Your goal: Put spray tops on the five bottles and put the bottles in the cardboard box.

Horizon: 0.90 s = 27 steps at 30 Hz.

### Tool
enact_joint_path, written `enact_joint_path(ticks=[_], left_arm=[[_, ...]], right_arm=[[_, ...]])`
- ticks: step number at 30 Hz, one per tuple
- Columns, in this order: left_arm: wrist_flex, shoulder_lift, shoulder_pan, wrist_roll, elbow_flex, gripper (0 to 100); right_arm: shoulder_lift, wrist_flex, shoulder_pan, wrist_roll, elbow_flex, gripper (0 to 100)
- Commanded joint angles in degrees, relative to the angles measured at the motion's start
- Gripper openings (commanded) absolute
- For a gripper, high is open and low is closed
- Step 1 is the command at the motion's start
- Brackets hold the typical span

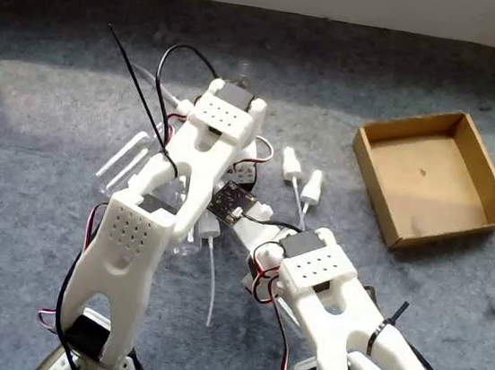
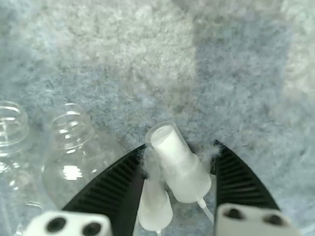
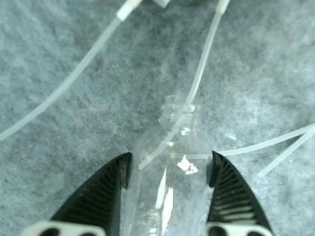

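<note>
Capping stage: my right end effector seems clamped on a lying bottle, a tube at its neck. My left end effector, jaws apart, straddles a spray top; next, close squarely.

tabletop: grey-blue fuzzy carpet, mottled, w/ one paler patch. cardboard box: plain tan-brown, small dark speck on its floor. arms: white plastic, dot-grid of holes on the flat plates; black cables, red + white wires; small black circuit board btwn them. spray tops: white. tubes: thin, translucent whitish. bottles: clear, colourless, bright glints. left tool: black w/ ribbed pattern, white base w/ dark holes. right tool: same black ribbing, white base; bottle by it is clear w/ white glints.
</note>
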Motion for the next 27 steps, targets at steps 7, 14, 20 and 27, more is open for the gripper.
enact_joint_path(ticks=[7,14,20,27], left_arm=[[-0.88,-0.31,-0.31,0.35,-2.33,0],[-0.88,-0.92,-0.22,0.09,-2.86,0],[-0.35,-0.92,-0.22,0.0,-10.68,0],[1.23,-0.92,-0.31,0.0,-26.33,0]], right_arm=[[-1.01,-0.75,-0.13,0.44,0.48,12.2],[-1.54,-1.1,-0.22,0.09,2.77,12.2],[-1.54,-1.27,-0.04,-3.6,2.59,12.2],[-1.54,-7.25,-0.04,-6.86,2.68,12.2]])
